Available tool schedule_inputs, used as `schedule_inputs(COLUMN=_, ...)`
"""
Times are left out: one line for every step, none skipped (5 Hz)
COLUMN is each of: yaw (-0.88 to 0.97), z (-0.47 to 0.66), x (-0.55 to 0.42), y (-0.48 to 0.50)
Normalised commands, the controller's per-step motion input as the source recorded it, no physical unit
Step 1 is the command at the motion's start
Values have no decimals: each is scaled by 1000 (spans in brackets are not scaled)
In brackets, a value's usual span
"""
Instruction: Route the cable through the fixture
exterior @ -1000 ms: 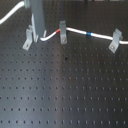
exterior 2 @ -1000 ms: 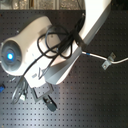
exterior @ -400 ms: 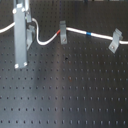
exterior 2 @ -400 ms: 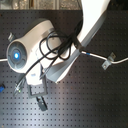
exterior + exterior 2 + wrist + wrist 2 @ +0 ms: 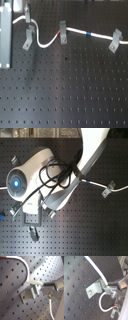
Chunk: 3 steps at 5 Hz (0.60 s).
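You are holding the cable (image 5: pixel 75 31) with the gripper (image 5: pixel 107 286) right next to the top of the fixture (image 5: pixel 28 40), the leaning clip on the first exterior view's left. The gripper is looking pinched shut on the cable, though the fingers are hard to see well in the wrist views. In the first wrist view the cable is held in the air above the forked top of the fixture (image 5: pixel 31 293), so it is not touching the notch. I am judging that you are in the middle of the main step: the cable is still above the notch, but it is not clearly pushed down into it yet. Past the fixture the cable is sagging in a loose loop on the board (image 5: pixel 65 90) and then climbing to the middle clip (image 5: pixel 62 25), where the red band (image 5: pixel 63 36) is sitting. After that it is running on past the blue band (image 5: pixel 88 34) to the right clip (image 5: pixel 115 42), so those two parts are looking done. What is left for you is seating the cable down in the fork and then letting go. The second exterior view is not helping here, because the arm is covering the fixture.
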Motion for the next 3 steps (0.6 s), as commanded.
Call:
schedule_inputs(yaw=1000, z=30, x=-13, y=1)
schedule_inputs(yaw=1000, z=45, x=-6, y=1)
schedule_inputs(yaw=1000, z=54, x=-8, y=3)
